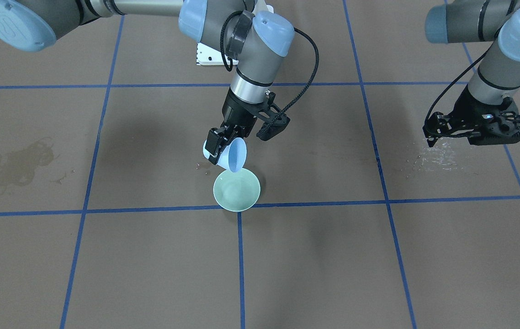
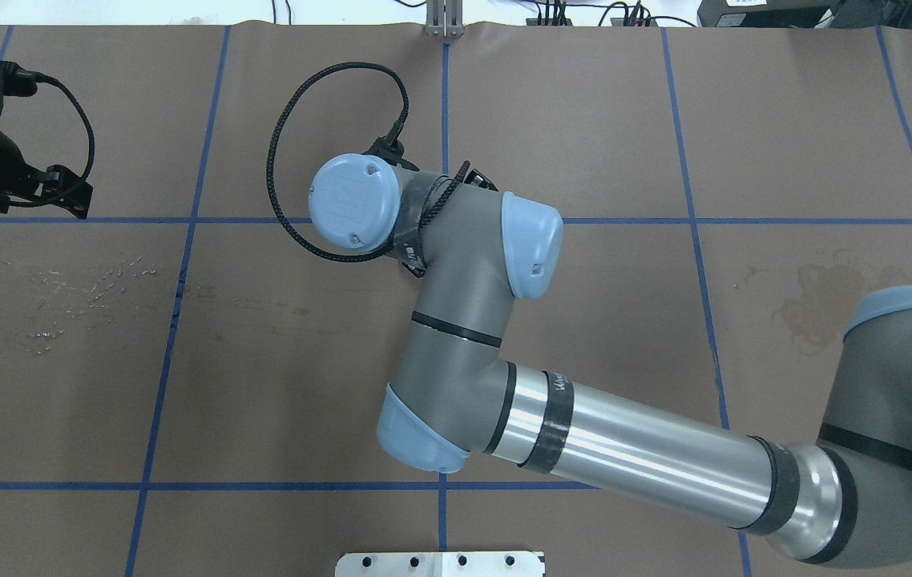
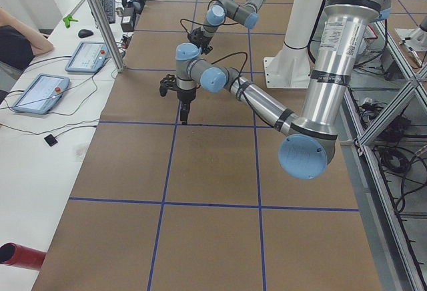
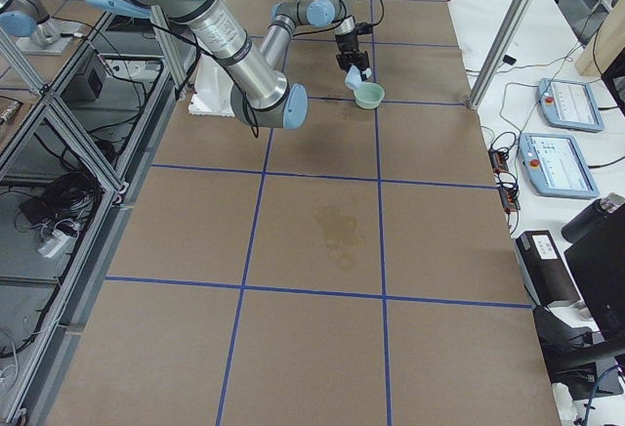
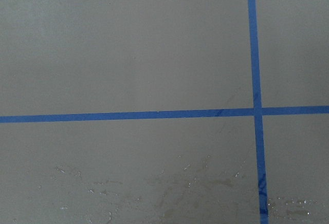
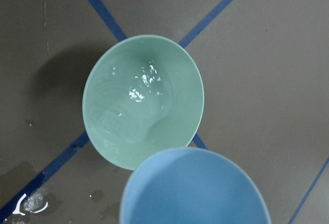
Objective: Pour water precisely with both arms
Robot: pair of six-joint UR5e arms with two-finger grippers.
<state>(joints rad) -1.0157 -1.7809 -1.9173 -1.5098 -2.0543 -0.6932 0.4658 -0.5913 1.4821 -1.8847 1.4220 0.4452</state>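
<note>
My right gripper (image 1: 218,148) is shut on a light blue cup (image 1: 236,155), tilted mouth-down over a pale green bowl (image 1: 236,189) that stands on a blue tape crossing. In the right wrist view the cup's rim (image 6: 193,188) hangs over the near edge of the bowl (image 6: 103,131), and a shallow glinting pool of water (image 6: 141,88) lies in the bowl. No stream shows. My left gripper (image 1: 430,135) hovers far off to the side over a wet patch, fingers wide apart and empty. The right arm hides the cup and bowl in the overhead view.
Water droplets (image 1: 438,155) lie scattered under the left gripper and also show in the left wrist view (image 5: 180,188). A small puddle (image 1: 203,167) sits by the bowl. A dried stain (image 1: 18,164) marks the mat on the right arm's side. The white pedestal plate (image 1: 209,55) stands behind the bowl.
</note>
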